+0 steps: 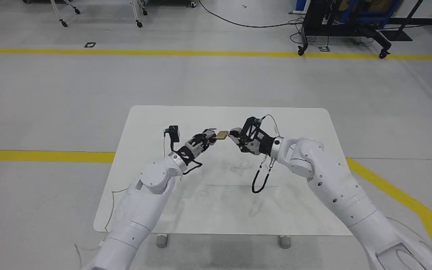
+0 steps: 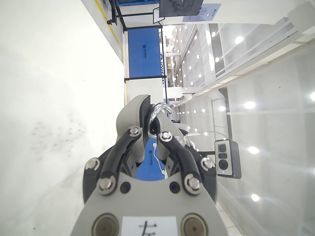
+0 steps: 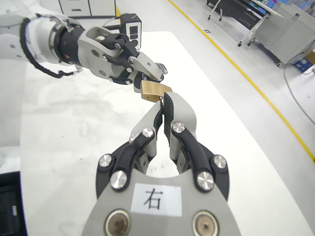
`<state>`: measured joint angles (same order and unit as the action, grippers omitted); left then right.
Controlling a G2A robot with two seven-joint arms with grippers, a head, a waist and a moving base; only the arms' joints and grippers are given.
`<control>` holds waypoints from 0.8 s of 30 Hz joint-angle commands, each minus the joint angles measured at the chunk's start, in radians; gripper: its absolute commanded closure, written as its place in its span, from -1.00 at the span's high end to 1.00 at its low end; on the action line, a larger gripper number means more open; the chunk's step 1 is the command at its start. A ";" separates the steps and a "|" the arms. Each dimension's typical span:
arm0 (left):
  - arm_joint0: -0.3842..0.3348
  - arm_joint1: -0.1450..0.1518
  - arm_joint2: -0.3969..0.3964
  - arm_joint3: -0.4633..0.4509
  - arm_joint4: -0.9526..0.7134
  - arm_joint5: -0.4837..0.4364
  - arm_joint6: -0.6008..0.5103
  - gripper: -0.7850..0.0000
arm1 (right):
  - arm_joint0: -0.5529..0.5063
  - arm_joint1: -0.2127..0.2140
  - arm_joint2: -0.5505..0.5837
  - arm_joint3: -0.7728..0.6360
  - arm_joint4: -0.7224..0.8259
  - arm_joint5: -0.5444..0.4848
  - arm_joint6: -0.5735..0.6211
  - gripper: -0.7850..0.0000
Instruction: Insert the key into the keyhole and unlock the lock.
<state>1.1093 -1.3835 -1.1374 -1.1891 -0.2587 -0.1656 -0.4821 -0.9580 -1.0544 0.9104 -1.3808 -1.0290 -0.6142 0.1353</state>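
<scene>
Above the middle of the white table [image 1: 297, 202], my two grippers meet tip to tip. A brass padlock [image 3: 154, 91] [image 1: 220, 134] hangs between them. My left gripper [image 1: 208, 138] [image 2: 153, 114] is shut on the lock's silver shackle [image 2: 160, 109], and the lock's body points toward the other arm. My right gripper [image 3: 162, 103] [image 1: 235, 135] is shut on a small silver key [image 3: 161, 98]. The key's tip touches the lock's end face at the keyhole; how deep it sits is hidden by the fingers.
A black cable [image 1: 260, 177] loops down from the right forearm over the table. The tabletop [image 3: 73, 128] under both grippers is bare, with faint scuff marks. Yellow floor lines [image 1: 61, 156] and wheeled racks [image 1: 351, 30] lie beyond the table edges.
</scene>
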 commanded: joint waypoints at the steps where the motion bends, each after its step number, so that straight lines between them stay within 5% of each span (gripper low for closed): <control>1: 0.005 0.001 0.000 -0.009 0.024 -0.011 0.011 -1.00 | 0.004 -0.002 0.004 0.019 0.036 -0.026 -0.003 -1.00; 7: 0.018 0.003 -0.004 -0.028 0.034 -0.023 0.022 -1.00 | 0.019 -0.010 0.001 0.051 0.074 -0.073 0.011 -1.00; 9: 0.022 0.002 -0.009 -0.028 0.007 -0.018 0.016 -1.00 | 0.027 -0.012 0.000 0.058 0.067 -0.077 0.025 -0.26; 10: 0.022 0.002 -0.012 -0.025 -0.014 -0.011 0.009 -1.00 | 0.031 -0.013 -0.001 0.058 0.055 -0.068 0.039 0.84; 11: 0.022 0.002 -0.016 -0.022 -0.035 -0.004 0.002 -1.00 | 0.033 -0.013 -0.001 0.055 0.052 -0.062 0.048 1.00; 24: 0.004 -0.002 -0.036 0.022 -0.164 0.043 -0.053 -1.00 | -0.037 0.033 0.197 0.003 0.059 -0.087 0.031 1.00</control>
<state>1.1135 -1.3853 -1.1745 -1.1687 -0.4207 -0.1269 -0.5332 -0.9937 -1.0227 1.1039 -1.3762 -0.9707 -0.6995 0.1647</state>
